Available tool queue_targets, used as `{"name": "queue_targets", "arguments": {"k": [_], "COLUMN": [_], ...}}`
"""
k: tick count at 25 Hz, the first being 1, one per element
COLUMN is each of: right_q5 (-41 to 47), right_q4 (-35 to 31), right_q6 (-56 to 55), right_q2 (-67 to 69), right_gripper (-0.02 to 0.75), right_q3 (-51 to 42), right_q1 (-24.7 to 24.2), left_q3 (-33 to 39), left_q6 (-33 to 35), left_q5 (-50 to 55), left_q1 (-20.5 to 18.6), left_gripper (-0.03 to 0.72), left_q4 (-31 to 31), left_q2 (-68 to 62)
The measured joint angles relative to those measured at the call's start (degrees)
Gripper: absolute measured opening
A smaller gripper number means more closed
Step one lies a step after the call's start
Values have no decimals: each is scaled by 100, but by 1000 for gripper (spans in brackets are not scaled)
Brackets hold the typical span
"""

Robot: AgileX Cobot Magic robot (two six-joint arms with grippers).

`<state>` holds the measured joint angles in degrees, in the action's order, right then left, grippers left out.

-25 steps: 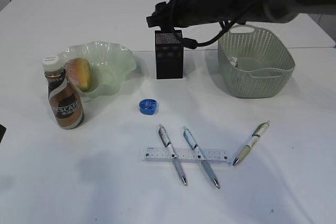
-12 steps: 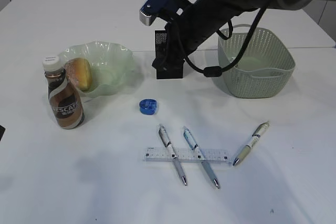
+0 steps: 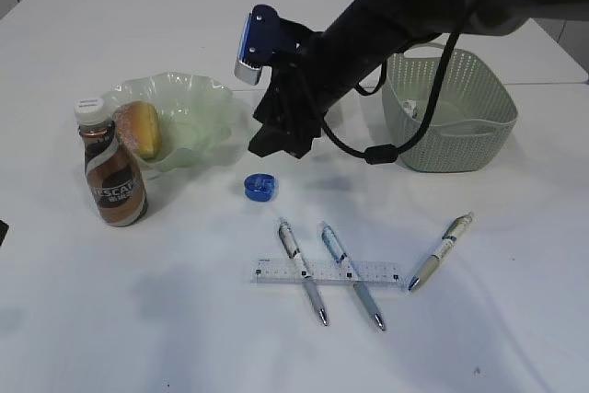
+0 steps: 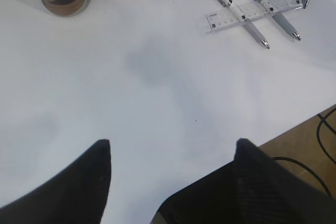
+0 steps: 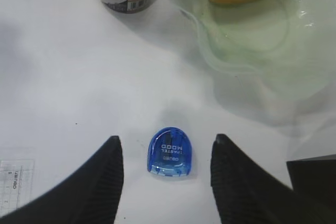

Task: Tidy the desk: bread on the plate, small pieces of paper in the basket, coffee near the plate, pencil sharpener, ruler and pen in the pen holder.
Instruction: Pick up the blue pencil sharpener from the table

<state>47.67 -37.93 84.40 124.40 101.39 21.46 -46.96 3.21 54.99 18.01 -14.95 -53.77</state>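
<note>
A blue pencil sharpener (image 3: 259,187) lies on the white table, and in the right wrist view the sharpener (image 5: 170,151) sits between the fingers of my open right gripper (image 5: 167,139). That gripper (image 3: 274,143) hangs just above and behind it and holds nothing. My left gripper (image 4: 172,145) is open over bare table. Bread (image 3: 141,128) lies in the green plate (image 3: 198,103), with the coffee bottle (image 3: 112,172) beside it. A clear ruler (image 3: 329,272) lies under two pens (image 3: 302,271), and a third pen (image 3: 442,250) lies to the right. My right arm hides the pen holder.
The green basket (image 3: 451,112) stands at the back right with a small piece of paper (image 3: 411,109) inside. The table's near edge and a cable (image 4: 315,145) show in the left wrist view.
My right arm has swung down and to the left, from above the black pen holder to just over the blue sharpener. The objects on the table have not moved.
</note>
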Motion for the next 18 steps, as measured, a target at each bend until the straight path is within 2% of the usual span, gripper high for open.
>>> {"name": "queue_targets", "arguments": {"k": [18], "right_q5": [-117], "right_q4": [-229], "right_q6": [-156], "right_q2": [560], "right_gripper": [428], "right_q3": [0], "right_q1": [0], "left_q3": [0], "left_q6": [0], "left_q5": [41], "left_q1": [0], "left_gripper": [505], "left_q4": [0], "left_q2": [0]}}
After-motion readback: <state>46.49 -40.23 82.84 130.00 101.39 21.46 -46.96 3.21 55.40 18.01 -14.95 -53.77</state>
